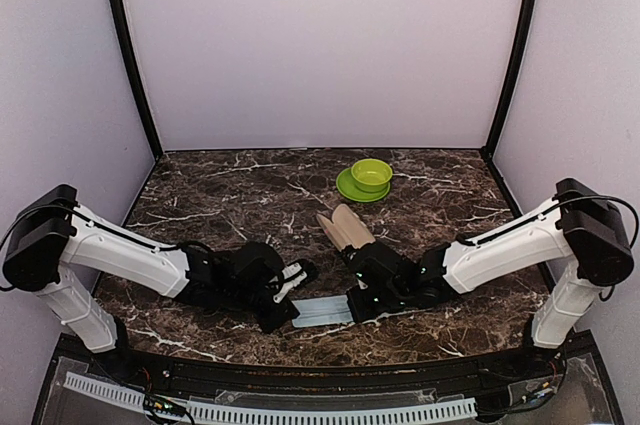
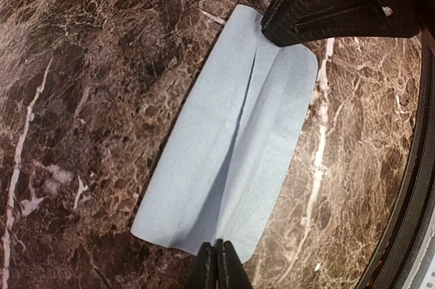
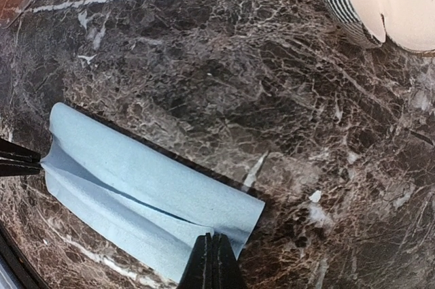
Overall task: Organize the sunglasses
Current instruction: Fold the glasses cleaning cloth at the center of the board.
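Observation:
A light blue cloth (image 1: 322,310) lies folded lengthwise on the marble near the front edge. My left gripper (image 1: 293,313) is shut on its left end, seen in the left wrist view (image 2: 219,262) with the cloth (image 2: 231,132) stretching away. My right gripper (image 1: 353,307) is shut on the right end, seen in the right wrist view (image 3: 212,256) with the cloth (image 3: 136,197). A tan pouch with a striped edge (image 1: 345,227) lies just behind the right gripper and shows in the right wrist view (image 3: 380,0). Sunglasses are partly visible at the top left of the right wrist view.
A green bowl (image 1: 371,174) sits on a green plate (image 1: 347,188) at the back centre. The table's black front rim (image 2: 408,187) runs close to the cloth. Side and back walls enclose the table.

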### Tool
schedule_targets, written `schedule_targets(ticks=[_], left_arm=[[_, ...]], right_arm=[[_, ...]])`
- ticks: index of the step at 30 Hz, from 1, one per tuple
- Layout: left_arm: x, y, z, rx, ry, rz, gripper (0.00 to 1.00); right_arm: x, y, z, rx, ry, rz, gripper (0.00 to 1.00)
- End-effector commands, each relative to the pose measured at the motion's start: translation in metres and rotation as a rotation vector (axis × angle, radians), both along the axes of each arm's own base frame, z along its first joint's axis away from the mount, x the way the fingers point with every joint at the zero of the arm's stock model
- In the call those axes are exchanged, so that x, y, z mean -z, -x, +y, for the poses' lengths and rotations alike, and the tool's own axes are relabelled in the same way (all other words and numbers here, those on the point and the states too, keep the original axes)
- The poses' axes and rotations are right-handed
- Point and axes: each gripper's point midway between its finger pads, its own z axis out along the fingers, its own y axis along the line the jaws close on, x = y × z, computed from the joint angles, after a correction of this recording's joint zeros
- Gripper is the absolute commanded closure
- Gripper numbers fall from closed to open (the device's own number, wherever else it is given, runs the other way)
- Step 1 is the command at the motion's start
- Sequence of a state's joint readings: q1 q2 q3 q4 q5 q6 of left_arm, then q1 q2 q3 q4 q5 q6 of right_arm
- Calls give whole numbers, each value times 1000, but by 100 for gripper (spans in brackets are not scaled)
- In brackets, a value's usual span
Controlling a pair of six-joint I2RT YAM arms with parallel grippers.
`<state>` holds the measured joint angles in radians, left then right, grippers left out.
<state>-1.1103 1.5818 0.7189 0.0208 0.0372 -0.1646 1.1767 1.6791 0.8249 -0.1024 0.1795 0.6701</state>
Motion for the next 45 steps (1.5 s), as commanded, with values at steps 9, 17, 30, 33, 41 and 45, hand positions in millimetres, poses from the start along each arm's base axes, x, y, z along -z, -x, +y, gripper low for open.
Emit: schedule_targets(ticks=[9, 17, 30, 33, 41, 45], left_arm=[[11, 8, 8, -1, -40, 22, 87], [9, 13, 6, 1, -33, 27, 84], [4, 28, 7, 34, -9, 61, 80], [0, 34, 7, 51, 0, 77, 77], [-30, 37, 12, 52, 65, 58, 61], [-40, 16, 9, -18, 93, 59, 55]], right_arm=[[-6, 10, -2, 10, -16, 3, 92], [-9, 16, 2, 6, -36, 9, 87], [-2, 32, -8, 25, -32, 31, 80], [-14, 34, -8, 26, -62, 24, 73], [-27, 38, -18, 41, -92, 3, 53], [-38, 17, -18, 78, -111, -15, 52]])
